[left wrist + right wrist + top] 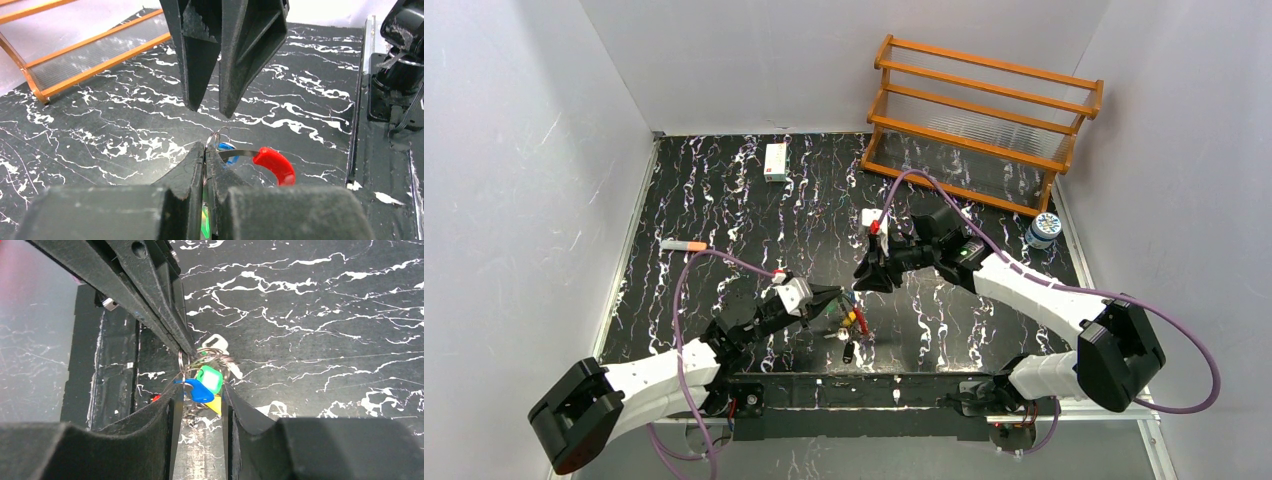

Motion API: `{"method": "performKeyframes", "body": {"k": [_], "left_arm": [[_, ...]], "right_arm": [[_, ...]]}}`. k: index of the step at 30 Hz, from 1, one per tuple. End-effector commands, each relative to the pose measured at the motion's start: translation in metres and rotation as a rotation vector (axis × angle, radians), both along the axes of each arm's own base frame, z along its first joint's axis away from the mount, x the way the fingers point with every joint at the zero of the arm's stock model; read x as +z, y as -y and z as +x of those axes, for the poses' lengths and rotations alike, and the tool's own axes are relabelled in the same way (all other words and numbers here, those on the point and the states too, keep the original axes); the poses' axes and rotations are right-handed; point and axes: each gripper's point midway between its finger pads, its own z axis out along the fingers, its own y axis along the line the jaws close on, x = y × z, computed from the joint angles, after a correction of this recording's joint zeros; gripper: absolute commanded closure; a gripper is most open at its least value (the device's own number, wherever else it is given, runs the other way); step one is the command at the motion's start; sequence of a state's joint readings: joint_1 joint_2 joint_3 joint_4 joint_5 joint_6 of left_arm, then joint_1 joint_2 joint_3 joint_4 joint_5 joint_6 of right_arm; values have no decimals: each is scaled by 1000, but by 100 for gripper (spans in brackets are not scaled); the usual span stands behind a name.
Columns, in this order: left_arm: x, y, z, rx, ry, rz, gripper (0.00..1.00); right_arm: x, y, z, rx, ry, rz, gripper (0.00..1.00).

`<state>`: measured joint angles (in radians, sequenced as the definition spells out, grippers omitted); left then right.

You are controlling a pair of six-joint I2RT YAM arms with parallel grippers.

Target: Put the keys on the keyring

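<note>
**A pinch and a narrow gap**

The left gripper (205,150) is clamped tight on the keyring (274,164) wire, over the table (724,200) (near its front edge); the right gripper (201,389) stands narrowly parted; the green and blue tags hang between its fingertips.

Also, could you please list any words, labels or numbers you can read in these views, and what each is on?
Nothing is legible in any view.
On the small white box: red and green print, too small to read.
On the round container, far right: blue patterned label, too blurred.
On the green tag and blue tag: no writing visible.
</note>
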<state>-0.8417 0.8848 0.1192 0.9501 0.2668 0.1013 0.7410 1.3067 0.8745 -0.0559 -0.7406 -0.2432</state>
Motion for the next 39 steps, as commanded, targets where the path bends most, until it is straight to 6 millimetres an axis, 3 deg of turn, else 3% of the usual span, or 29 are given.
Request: {"method": "performKeyframes", "body": {"k": [1,13,15,25,39], "left_arm": [[35,-3,1,22,66,-131,100],[35,-2,0,18,66,-133,100],[34,-2,0,16,66,-132,100],[35,-2,0,13,67,-132,100],[36,-2,-1,10,70,-135,100]], "right_arm": [[23,-5,-8,66,11,96,58],[23,-11,-13,105,-42,105,55],[20,-11,-10,94,-46,94,60],[9,-11,-9,85,-74,64,99],[-18,-11,-6,78,-148,-24,99]]}}
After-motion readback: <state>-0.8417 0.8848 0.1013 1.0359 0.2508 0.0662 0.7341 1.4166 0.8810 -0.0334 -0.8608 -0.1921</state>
